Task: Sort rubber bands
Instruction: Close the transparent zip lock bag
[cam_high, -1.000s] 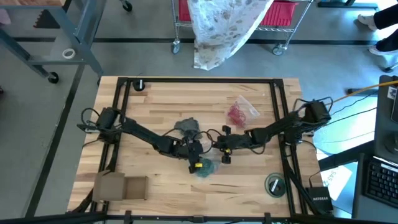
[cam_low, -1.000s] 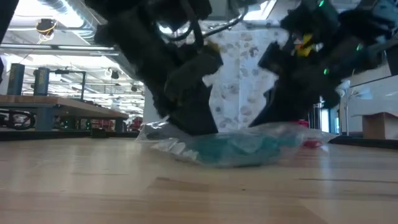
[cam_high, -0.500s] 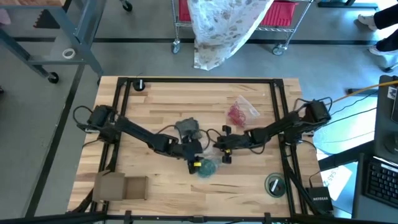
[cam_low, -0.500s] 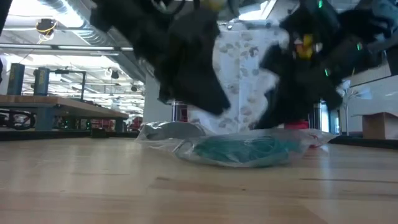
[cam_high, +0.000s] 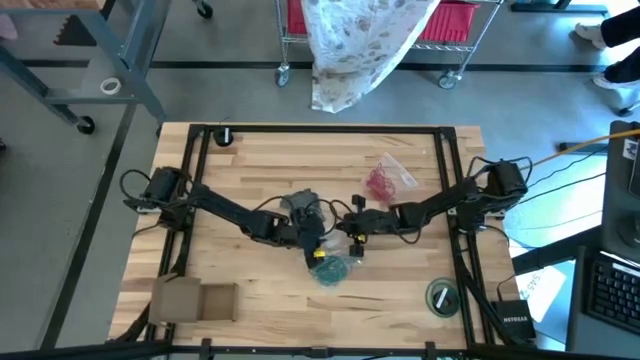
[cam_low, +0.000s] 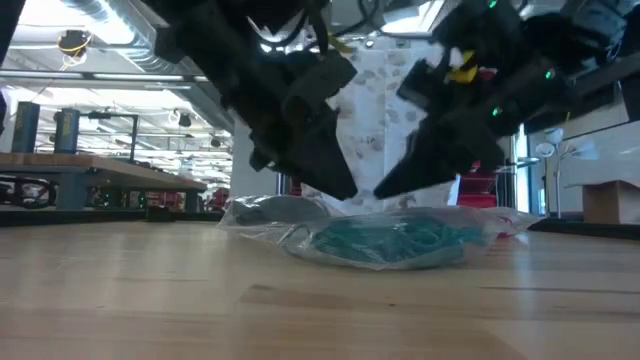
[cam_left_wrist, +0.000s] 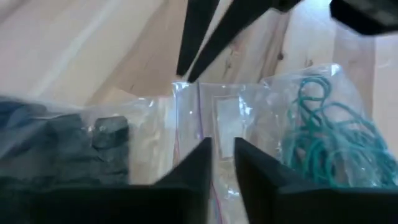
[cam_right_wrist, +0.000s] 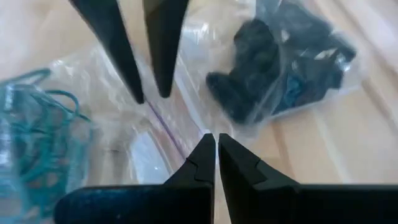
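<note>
A clear bag of teal rubber bands (cam_high: 335, 270) lies flat on the table in front of both grippers. A clear bag of dark bands (cam_high: 300, 205) lies behind it, and a bag of red bands (cam_high: 385, 180) lies far right. My left gripper (cam_left_wrist: 222, 155) hangs over the teal bag's clear mouth strip (cam_left_wrist: 217, 118), fingertips a narrow gap apart. My right gripper (cam_right_wrist: 216, 138) is shut, its tips facing the left's from the right. In the low view both tips (cam_low: 350, 195) (cam_low: 383, 192) stand just above the bag (cam_low: 390, 240). My left gripper slants down from the table's left onto the clear mouth strip (cam_right_wrist: 155, 115) of the teal bag, which lies flat on the wood. I cannot tell whether its fingertips touch the plastic. My right gripper's shut tips hang over the same strip; I cannot tell whether they touch it.
A cardboard box (cam_high: 195, 298) stands at the near left and a round roll (cam_high: 441, 296) at the near right. A small black object (cam_high: 225, 137) sits at the far left corner. Black frame rails (cam_high: 455, 200) run along the table's sides.
My left gripper has risen a little above the teal bag and rolled slightly. The bag still lies flat on the table.
</note>
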